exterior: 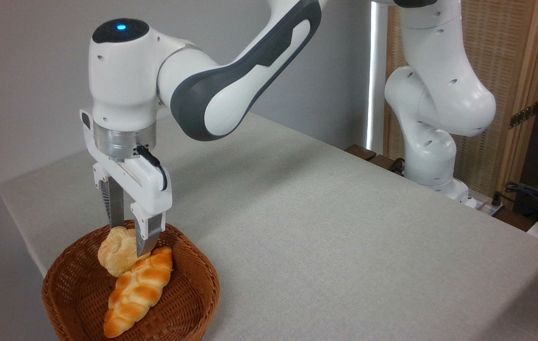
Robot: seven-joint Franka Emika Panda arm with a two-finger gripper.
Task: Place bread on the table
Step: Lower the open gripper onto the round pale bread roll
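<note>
The bread (113, 258), a small pale lumpy bun, lies in the back of a round brown wicker basket (213, 290) at the table's front left corner. My gripper (131, 240) hangs straight down over it. Its jaws are open and stand on either side of the bun's top; the near finger (148, 237) covers the bun's right edge, and the far finger sits behind its upper left. Whether the pads touch the bun I cannot tell. The grey cloth-textured table (325, 227) spreads to the right of the basket.
A braided glossy golden-orange loaf (137, 291) lies in the basket, leaning against the bun's lower right, just below my near finger. The arm's white base (432, 161) stands at the table's far right edge, with cables (533, 194) beyond it.
</note>
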